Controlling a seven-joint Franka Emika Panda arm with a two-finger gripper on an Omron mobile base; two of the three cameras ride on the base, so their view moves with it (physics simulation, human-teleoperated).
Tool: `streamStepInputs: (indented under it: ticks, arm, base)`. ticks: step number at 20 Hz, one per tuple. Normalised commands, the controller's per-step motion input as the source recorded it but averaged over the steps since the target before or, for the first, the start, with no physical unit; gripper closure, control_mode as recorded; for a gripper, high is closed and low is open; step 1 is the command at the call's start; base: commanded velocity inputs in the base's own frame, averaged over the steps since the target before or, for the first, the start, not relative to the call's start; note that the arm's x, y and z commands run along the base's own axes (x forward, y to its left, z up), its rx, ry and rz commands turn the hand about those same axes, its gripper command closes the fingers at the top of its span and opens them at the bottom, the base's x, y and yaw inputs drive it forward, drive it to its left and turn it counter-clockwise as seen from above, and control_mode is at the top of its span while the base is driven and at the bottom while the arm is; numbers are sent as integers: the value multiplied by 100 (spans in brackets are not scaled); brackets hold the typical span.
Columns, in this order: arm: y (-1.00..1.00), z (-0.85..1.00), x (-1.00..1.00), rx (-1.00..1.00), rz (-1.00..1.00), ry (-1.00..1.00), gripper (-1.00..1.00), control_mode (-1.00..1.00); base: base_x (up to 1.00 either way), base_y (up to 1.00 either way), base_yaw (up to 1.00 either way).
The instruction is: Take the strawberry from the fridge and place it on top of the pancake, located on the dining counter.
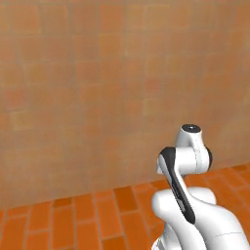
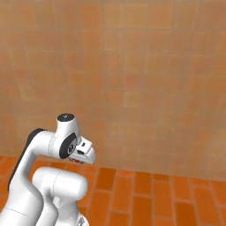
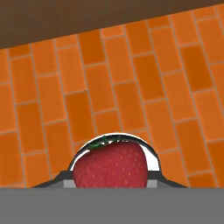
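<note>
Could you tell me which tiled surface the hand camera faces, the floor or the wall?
The floor: bright orange bricks behind the held strawberry, unlike the paler tan wall.

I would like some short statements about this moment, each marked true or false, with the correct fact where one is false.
1. The strawberry sits between the jaws of the gripper. True.
2. The floor under the hand is grey concrete. False: it is orange brick.
3. The base views face a tiled orange-tan wall. True.
4. The strawberry is green and unripe. False: it is red, with green leaves on top.
5. The arm is stretched out straight toward the wall. False: it is folded close above the base.
</note>
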Motion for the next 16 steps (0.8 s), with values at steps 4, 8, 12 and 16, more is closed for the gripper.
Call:
streamStepInputs:
  ticks: [4, 8, 12, 16]
  arm:
    - [0, 0, 0, 0, 0, 0, 100, 100]
    - [0, 0, 0, 0, 0, 0, 100, 100]
    - [0, 0, 0, 0, 0, 0, 100, 100]
    - [0, 0, 0, 0, 0, 0, 100, 100]
  base:
    - [85, -69, -50]
    - [81, -63, -54]
    - [82, -59, -56]
    - [71, -57, -60]
